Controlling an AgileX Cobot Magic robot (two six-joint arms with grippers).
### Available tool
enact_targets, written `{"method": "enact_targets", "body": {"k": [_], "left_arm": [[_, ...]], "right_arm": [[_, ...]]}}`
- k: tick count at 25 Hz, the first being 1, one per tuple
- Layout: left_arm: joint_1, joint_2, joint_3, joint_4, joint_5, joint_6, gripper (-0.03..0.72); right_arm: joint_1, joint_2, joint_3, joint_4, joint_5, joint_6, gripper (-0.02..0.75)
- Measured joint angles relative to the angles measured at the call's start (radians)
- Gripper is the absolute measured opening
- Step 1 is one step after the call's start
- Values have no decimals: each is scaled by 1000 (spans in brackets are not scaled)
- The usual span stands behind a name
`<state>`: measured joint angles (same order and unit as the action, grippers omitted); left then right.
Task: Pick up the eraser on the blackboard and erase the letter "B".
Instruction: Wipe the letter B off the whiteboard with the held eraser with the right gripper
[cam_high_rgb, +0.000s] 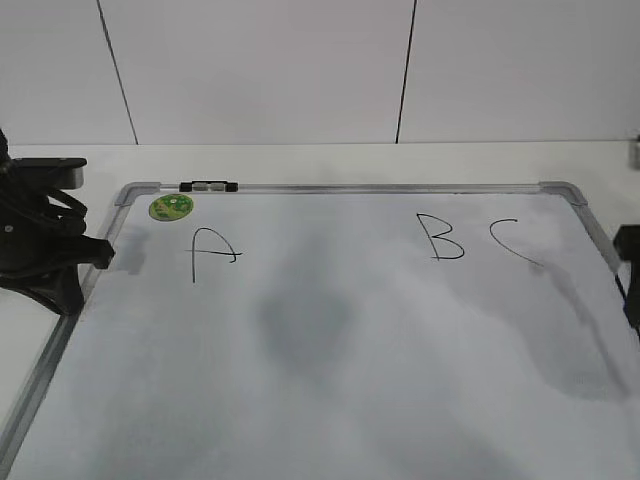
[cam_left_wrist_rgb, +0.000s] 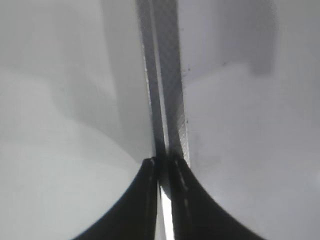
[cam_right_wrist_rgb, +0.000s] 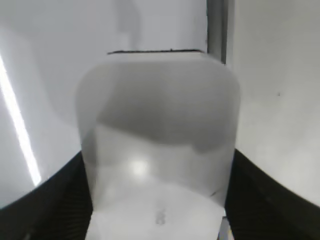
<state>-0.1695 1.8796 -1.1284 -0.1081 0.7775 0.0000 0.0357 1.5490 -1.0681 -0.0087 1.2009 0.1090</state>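
The blackboard (cam_high_rgb: 400, 187) is a white board with a silver frame lying flat. The letter "B" (cam_high_rgb: 442, 238) is drawn in black at its upper right, whole. In the right wrist view my right gripper (cam_right_wrist_rgb: 157, 200) is shut on the eraser (cam_right_wrist_rgb: 157, 135), a white rounded block, held beside the board's frame (cam_right_wrist_rgb: 216, 30). In the exterior view only a black part of the right gripper (cam_high_rgb: 630, 275) shows at the right edge, and the eraser is out of view there. My left gripper (cam_left_wrist_rgb: 164, 170) is shut and empty over the board's left frame (cam_left_wrist_rgb: 167, 75); it also shows in the exterior view (cam_high_rgb: 90, 252).
A hand-drawn "A" (cam_high_rgb: 212, 255) is at the left and a "C" (cam_high_rgb: 512, 243) right of the B. A round green magnet (cam_high_rgb: 171, 207) and a black-and-white clip (cam_high_rgb: 208, 186) sit at the top left corner. A white wall stands behind the table.
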Motion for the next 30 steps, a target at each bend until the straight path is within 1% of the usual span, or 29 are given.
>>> {"method": "enact_targets", "body": {"k": [5, 9, 14, 21, 30], "left_arm": [[0, 0, 0, 0, 0, 0, 32], [0, 0, 0, 0, 0, 0, 32], [0, 0, -1, 0, 0, 0, 32], [0, 0, -1, -2, 2, 0, 32], [0, 0, -1, -2, 2, 0, 33]], "right_arm": [[66, 42, -162, 2, 10, 6, 540], [133, 142, -290, 15, 16, 13, 540], [177, 283, -472, 56, 21, 15, 540], [199, 459, -651, 73, 21, 15, 539], [200, 666, -833, 75, 21, 14, 539]]}}
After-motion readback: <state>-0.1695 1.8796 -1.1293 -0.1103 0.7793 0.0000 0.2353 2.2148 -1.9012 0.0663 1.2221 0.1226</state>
